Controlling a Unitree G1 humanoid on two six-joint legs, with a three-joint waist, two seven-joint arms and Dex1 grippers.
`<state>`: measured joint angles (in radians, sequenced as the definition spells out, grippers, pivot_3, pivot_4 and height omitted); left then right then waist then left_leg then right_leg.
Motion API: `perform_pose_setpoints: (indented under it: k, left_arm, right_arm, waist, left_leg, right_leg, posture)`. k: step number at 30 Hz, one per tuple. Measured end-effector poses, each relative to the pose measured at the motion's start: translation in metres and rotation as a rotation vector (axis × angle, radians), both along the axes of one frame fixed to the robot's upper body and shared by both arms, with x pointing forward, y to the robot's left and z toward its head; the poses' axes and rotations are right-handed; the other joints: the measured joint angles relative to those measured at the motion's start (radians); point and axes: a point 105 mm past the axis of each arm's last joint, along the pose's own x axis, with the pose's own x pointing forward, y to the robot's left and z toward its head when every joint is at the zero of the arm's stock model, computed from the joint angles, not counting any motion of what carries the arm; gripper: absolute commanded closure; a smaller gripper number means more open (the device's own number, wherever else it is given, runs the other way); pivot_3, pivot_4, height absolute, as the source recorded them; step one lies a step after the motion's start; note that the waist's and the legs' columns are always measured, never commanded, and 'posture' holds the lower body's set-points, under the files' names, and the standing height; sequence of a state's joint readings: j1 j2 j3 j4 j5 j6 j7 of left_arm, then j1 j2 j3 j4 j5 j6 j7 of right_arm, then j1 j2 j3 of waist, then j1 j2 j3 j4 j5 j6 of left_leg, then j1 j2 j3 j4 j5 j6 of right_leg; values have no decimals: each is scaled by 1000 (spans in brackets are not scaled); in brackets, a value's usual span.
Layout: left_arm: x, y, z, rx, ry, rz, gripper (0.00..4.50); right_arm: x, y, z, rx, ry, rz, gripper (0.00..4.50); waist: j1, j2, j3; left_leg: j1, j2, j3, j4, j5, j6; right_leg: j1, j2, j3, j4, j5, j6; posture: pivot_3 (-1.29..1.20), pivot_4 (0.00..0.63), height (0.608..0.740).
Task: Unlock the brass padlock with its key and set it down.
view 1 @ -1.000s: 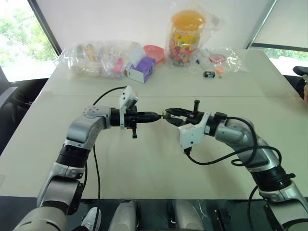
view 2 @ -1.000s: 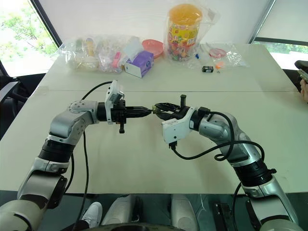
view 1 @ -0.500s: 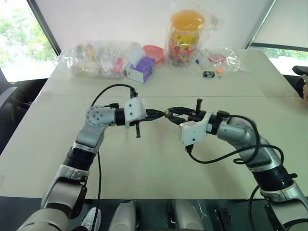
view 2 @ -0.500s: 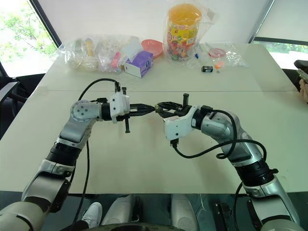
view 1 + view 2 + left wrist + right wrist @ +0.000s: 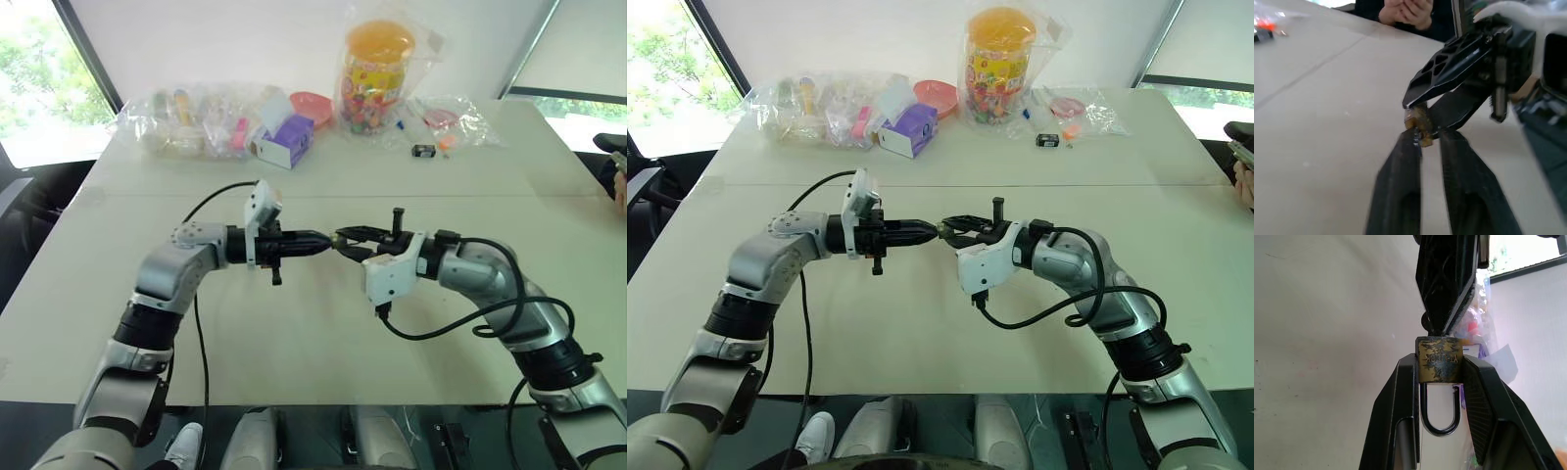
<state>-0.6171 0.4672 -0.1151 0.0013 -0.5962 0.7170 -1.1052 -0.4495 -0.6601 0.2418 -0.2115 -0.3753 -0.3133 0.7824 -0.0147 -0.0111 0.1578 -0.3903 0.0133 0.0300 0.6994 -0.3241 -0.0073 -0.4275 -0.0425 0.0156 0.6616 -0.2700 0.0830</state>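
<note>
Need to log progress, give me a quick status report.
Right claw clamped on the brass padlock, above the table. Left claw at the key end, fingers slightly parted. Nothing in the way.

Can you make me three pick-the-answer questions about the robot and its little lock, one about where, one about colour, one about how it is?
1. Where is the small yellow-brown brass padlock?
A. Flat on the table
B. Up between the two arms, above the pale table
C. Inside the tall jar

2. What colour is the lid of the tall clear plastic candy jar?
A. Orange
B. Blue
C. Black

3. How is the padlock held?
A. Lying loose
B. Hanging from a string
C. Squeezed between the right pincer's black fingers

Answers:
1 B: the right wrist view shows it raised, with the left pincer meeting it tip to tip.
2 A: the jar's top is plainly orange.
3 C: both fingers press its sides, with the thin dark shackle hanging between them.
</note>
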Motion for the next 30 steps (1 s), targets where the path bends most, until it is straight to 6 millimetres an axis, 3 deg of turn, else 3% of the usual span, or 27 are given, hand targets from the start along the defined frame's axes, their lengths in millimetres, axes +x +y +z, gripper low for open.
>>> perform_pose_setpoints:
  k: [4, 24, 27, 30]
  left_arm:
    - [-6, -1, 3, -32, 98, -14, 525]
    - [11, -12, -7, -53, 111, 88, 525]
    - [11, -15, -8, -63, 116, 83, 1336]
    - [12, -17, -11, -70, 124, 84, 2875]
  right_arm:
    - [0, 0, -1, -4, 3, -1, 3835]
    - [0, 1, 0, -1, 3, -10, 3835]
    - [-2, 3, 3, 2, -8, 0, 3835]
    - [-3, 4, 4, 4, -8, -3, 3835]
  waist:
    - [4, 0, 0]
    - [3, 0, 0]
    - [3, 0, 0]
    - [3, 0, 0]
  left_leg:
    - [0, 0, 0, 0, 0, 0]
    - [0, -1, 0, 0, 0, 0]
    - [0, -1, 0, 0, 0, -1]
    - [0, -1, 0, 0, 0, -1]
  right_leg:
    - [0, -1, 0, 0, 0, 0]
    - [0, -1, 0, 0, 0, 0]
    - [0, -1, 0, 0, 0, 0]
    - [0, -1, 0, 0, 0, 0]
  posture:
    - [0, 150, 735]
    - [0, 150, 735]
    - [0, 150, 735]
    - [0, 150, 735]
